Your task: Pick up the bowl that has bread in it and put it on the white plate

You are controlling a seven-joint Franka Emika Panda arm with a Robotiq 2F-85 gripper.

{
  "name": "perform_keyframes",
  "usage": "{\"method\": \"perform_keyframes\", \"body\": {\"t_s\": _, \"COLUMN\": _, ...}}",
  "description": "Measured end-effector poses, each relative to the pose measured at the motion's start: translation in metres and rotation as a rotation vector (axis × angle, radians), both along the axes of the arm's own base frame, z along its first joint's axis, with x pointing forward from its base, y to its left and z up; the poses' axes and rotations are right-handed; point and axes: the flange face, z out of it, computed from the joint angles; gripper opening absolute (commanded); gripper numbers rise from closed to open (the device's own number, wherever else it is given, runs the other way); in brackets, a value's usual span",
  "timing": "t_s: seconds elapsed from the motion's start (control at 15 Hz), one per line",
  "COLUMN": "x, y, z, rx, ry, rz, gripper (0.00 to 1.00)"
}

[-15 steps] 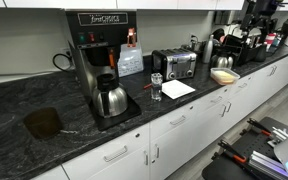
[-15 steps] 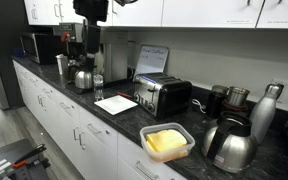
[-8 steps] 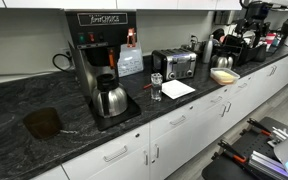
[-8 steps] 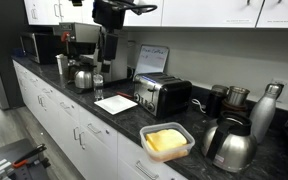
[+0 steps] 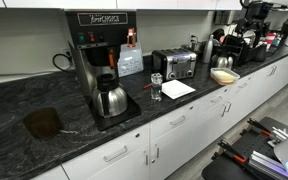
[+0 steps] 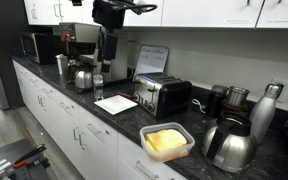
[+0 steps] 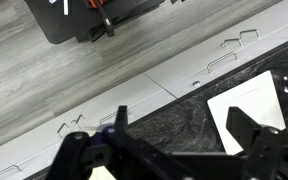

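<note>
The clear plastic bowl (image 5: 224,75) with pale bread (image 6: 164,141) sits on the dark counter beside the steel kettle (image 6: 231,146). It also shows in the other exterior view (image 6: 166,143). The white plate (image 5: 177,89) lies flat next to the glass, in front of the toaster; it shows in both exterior views (image 6: 115,104) and at the right of the wrist view (image 7: 249,108). My gripper (image 7: 180,135) hangs high above the counter (image 6: 109,42), roughly over the plate side. Its jaws are wide apart and empty. The bowl is not clearly seen in the wrist view.
A toaster (image 6: 162,95) stands behind the plate. A small clear glass (image 5: 156,87), a coffee maker (image 5: 102,50) with a steel carafe (image 5: 110,99) and bottles (image 6: 267,108) stand along the counter. Upper cabinets (image 6: 214,10) hang overhead. The robot base (image 7: 94,15) stands on the floor.
A second ago the arm was farther towards the coffee maker; it moved along the counter towards the toaster and has held still for the last half second.
</note>
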Motion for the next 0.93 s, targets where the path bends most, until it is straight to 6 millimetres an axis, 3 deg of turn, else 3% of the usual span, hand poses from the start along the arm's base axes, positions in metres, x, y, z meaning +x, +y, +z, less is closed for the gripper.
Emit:
{"method": "perform_keyframes", "body": {"t_s": 0.47, "x": 0.005, "y": 0.0, "z": -0.002, "rx": -0.005, "ry": -0.013, "rz": -0.023, "gripper": 1.0}}
{"method": "perform_keyframes", "body": {"t_s": 0.67, "x": 0.033, "y": -0.003, "z": -0.019, "rx": -0.017, "ry": -0.048, "rz": -0.091, "gripper": 1.0}}
{"method": "perform_keyframes", "body": {"t_s": 0.93, "x": 0.077, "y": -0.017, "z": -0.067, "rx": -0.046, "ry": -0.062, "rz": -0.199, "gripper": 1.0}}
